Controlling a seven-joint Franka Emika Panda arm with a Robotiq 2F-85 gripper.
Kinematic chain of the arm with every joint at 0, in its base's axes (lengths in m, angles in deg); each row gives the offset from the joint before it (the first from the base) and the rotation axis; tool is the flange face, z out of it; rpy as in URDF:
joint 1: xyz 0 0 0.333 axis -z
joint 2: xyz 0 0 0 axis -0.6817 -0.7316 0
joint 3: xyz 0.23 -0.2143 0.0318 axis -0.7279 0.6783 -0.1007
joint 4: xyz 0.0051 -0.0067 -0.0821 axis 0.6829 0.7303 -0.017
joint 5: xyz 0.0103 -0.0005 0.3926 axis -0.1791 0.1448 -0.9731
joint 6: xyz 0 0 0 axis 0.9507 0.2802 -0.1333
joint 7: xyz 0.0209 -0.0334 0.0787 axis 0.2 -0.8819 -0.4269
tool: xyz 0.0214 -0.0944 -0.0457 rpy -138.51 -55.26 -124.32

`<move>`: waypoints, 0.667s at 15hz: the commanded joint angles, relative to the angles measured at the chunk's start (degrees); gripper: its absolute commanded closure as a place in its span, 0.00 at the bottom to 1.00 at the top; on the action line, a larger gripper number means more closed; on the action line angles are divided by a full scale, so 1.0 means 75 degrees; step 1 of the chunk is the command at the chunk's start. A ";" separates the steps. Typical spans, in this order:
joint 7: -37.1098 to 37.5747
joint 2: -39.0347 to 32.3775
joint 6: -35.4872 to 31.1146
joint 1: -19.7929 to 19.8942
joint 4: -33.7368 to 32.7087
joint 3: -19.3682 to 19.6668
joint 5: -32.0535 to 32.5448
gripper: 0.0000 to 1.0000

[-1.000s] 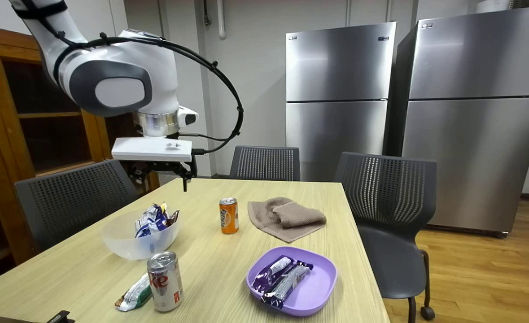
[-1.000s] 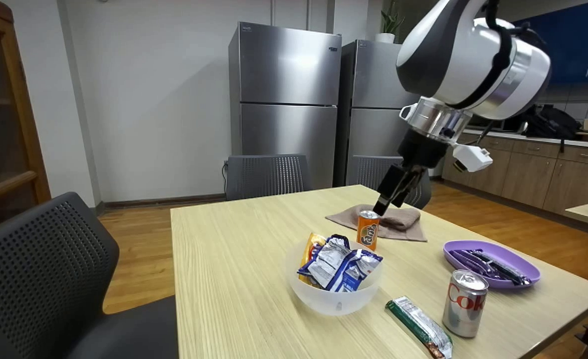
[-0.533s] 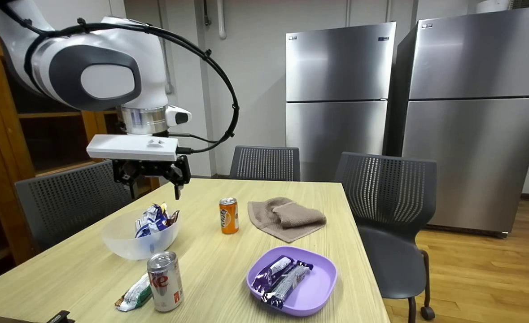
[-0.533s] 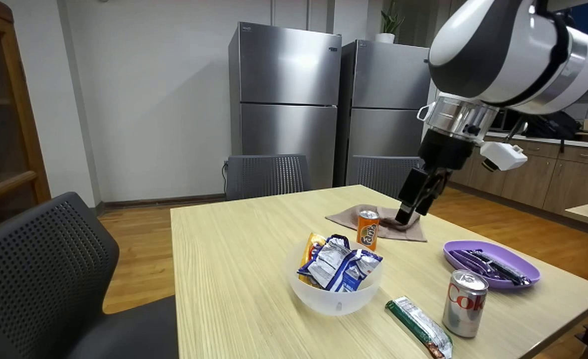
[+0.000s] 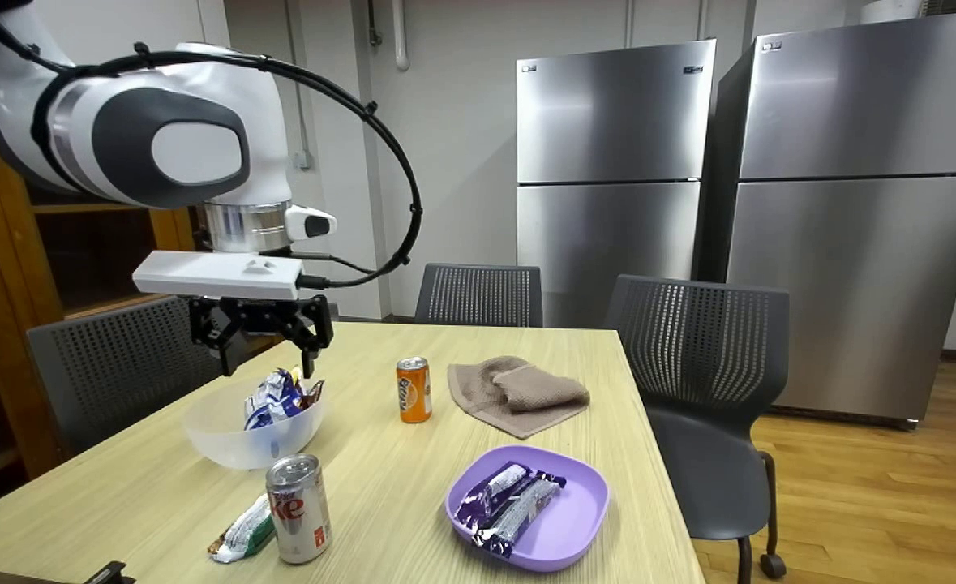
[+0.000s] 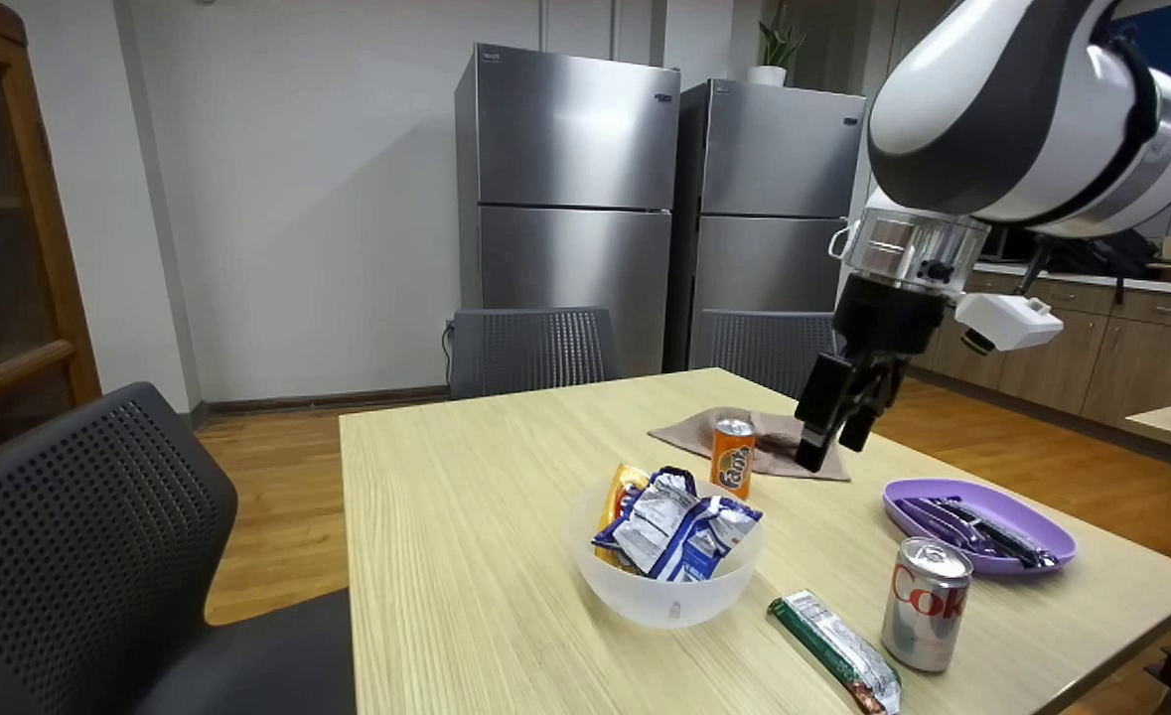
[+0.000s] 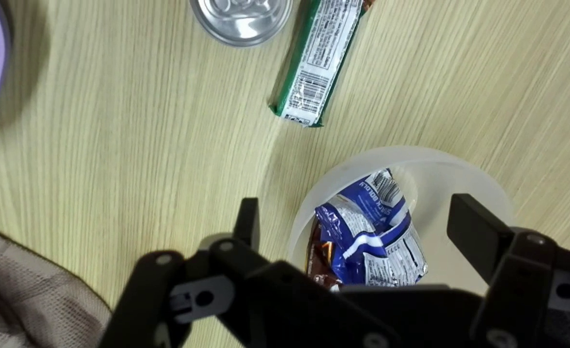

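We log the gripper [image 5: 267, 365] spread wide and holding nothing, hanging above and near the frosted bowl [image 6: 669, 604]; whether it stands squarely over it, we cannot tell. Blue-and-white snack packets [image 7: 393, 251] lie inside the bowl, apart from the gripper, so we judge the positioning well along but no grasp made yet, with gripping and lifting still left. Farther out on the table [image 5: 380, 487] we note an upright orange can [image 5: 413, 391], a crumpled brown towel [image 5: 518, 397], a green-wrapped bar [image 7: 316, 67] beside an upright silver can [image 5: 299, 511], and two purple-wrapped bars [image 5: 518, 513] on a purple plate [image 5: 571, 531].
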 commanded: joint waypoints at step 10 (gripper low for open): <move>0.0743 -0.0927 -0.0578 -0.0179 -0.0007 0.0022 0.0043 0.00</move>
